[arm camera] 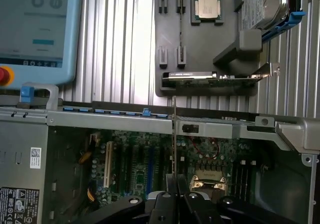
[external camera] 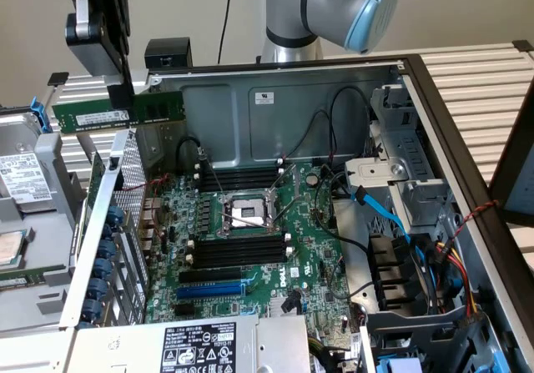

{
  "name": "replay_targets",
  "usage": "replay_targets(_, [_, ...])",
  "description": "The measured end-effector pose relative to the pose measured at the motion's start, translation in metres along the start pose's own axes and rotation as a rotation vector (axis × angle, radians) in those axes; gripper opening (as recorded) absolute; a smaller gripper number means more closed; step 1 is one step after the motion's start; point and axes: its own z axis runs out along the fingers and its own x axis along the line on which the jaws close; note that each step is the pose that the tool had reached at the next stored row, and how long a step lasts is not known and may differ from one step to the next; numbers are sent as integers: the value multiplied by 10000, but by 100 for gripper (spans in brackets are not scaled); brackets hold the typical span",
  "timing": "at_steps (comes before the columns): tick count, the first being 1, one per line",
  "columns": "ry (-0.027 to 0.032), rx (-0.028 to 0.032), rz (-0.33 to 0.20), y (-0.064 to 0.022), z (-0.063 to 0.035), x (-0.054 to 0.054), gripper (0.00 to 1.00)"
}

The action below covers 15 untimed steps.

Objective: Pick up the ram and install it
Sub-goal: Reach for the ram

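The ram (external camera: 117, 113) is a long green stick with a white label, held level in the air above the open computer case's edge on the exterior view's left. My gripper (external camera: 122, 98) is shut on it from above, near its middle. In the wrist view the ram (arm camera: 173, 134) runs edge-on as a thin line out from between my fingertips (arm camera: 176, 196), over the case wall and motherboard. The black memory slots (external camera: 240, 175) (external camera: 238, 252) lie either side of the CPU socket (external camera: 246, 212), well below and towards the exterior view's right of the ram.
A blue expansion slot (external camera: 213, 289) lies beside the nearer memory slots. Cables and a drive cage (external camera: 400, 189) fill the case's right part. Outside the case sit a dark tray (arm camera: 167, 33) with a CPU chip (arm camera: 210, 7), a card (arm camera: 200, 78), a hard drive (arm camera: 265, 6) and a teach pendant (arm camera: 35, 28).
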Motion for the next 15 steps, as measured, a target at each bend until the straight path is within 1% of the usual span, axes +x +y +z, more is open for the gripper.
replay_targets(9, [1,0,0,3,0,0,12])
replay_targets(10, [2,-1,-1,29,-1,-1,12])
replay_targets(15, [0,0,0,259,6,-7,12])
